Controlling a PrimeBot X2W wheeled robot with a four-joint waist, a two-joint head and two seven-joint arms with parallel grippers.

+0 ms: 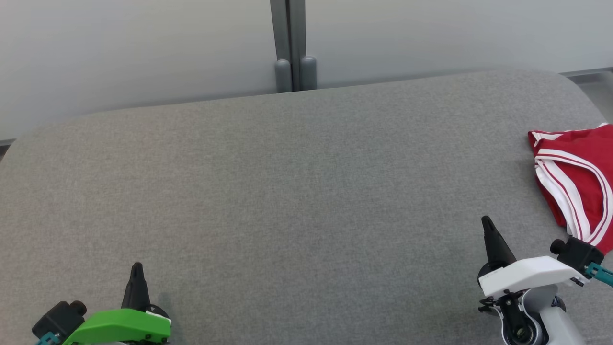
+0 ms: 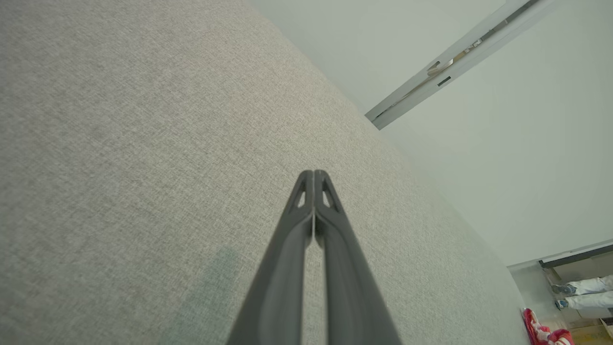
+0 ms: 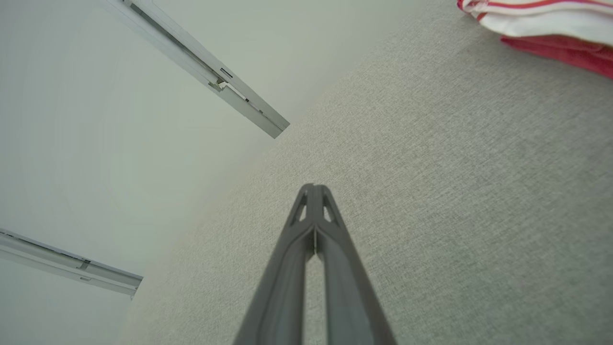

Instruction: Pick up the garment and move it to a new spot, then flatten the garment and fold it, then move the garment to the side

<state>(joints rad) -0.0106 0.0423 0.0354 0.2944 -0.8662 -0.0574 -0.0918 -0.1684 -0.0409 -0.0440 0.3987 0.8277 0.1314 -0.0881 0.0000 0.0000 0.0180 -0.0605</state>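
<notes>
Grey woven fabric covers the broad padded surface (image 1: 287,191) in front of me, bare between my two arms. My left gripper (image 1: 137,266), on its green mount, hovers low over the cloth with its two dark fingers pressed together and nothing between them; the left wrist view shows the tips meeting (image 2: 313,173). My right gripper (image 1: 487,221), on its white mount, is clenched the same way and equally empty, fingers closed to a single point in its own wrist view (image 3: 313,188).

A red garment with white stripes (image 1: 582,182) lies on the surface just beyond and to the right of the right gripper, near it but not touching, and well apart from the left gripper. It sits in flat stacked layers at the surface's right end, partly cut off by the picture edge.

To my eye it looks folded and set aside, so the task seems at or close to its finish. I cannot confirm how neat the fold is.
</notes>
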